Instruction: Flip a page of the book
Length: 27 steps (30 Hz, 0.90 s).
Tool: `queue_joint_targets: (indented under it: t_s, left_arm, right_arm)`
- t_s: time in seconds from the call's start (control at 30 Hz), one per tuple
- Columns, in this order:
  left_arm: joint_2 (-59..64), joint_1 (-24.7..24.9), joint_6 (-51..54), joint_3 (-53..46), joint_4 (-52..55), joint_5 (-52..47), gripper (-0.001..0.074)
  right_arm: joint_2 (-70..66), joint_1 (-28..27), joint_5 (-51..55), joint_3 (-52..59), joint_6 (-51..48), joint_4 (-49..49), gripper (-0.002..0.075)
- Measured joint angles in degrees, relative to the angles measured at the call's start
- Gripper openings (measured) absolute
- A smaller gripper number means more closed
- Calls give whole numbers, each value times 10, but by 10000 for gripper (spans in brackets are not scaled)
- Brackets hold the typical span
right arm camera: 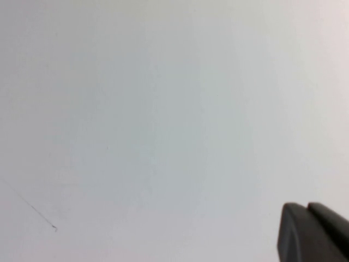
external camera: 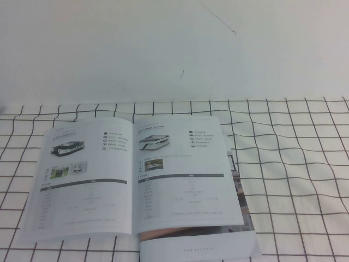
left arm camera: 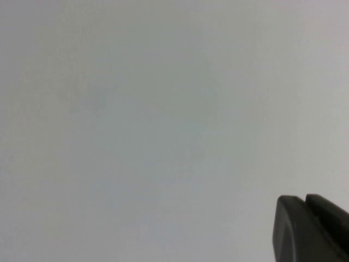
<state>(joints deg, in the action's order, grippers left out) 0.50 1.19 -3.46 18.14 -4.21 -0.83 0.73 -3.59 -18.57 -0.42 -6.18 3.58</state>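
Book [external camera: 136,180] pages are seen lying open and flat in the high view, on a worktop [external camera: 294,164] covered by a white cloth with a black grid. The open spread sits left of the middle, near the lower edge of the view. On its right side lies the page [external camera: 182,169], a glossy white leaf with a low white vehicle pictured near its top, a smaller photo under that, a dark grey bar across its middle and fine text in a table below. The left-hand leaf shows a dark vehicle, two small photos and a similar grey bar. Edges of further leaves are visible past the right and lower borders of the page. Behind the worktop a plain white wall [external camera: 174,49] is seen, marked by a thin dark line near the top. No arm is visible in this view.

In the left wrist view, only a dark tip of the left gripper [left arm camera: 311,229] is seen at a corner, against a blank pale surface. Its jaws are partly cut off by the frame; they are together.

In the right wrist view, the dark tip of the right gripper [right arm camera: 313,232] is seen likewise against a pale surface with a faint thin line. Its jaws are closed, with nothing between them.
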Motion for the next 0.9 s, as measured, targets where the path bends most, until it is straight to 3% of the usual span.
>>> queue_joint_targets:
  t_s: [0.3,0.53,0.77,0.9]
  left_arm:
    - [213,0,3,113,-43,-259,-2]
    - [374,0,60,118,-160,-260,-2]
    - [520,0,250,151,-407,-253,-2]
    - [609,0,377,179,-516,-274,-2]
  right_arm:
    - [-31,0,293,-193,0,1,-2]
    - [-98,0,349,-224,-30,1,-2]
    - [-139,0,346,-214,-5,54,-2]
    - [-198,0,399,-247,-24,77,-2]
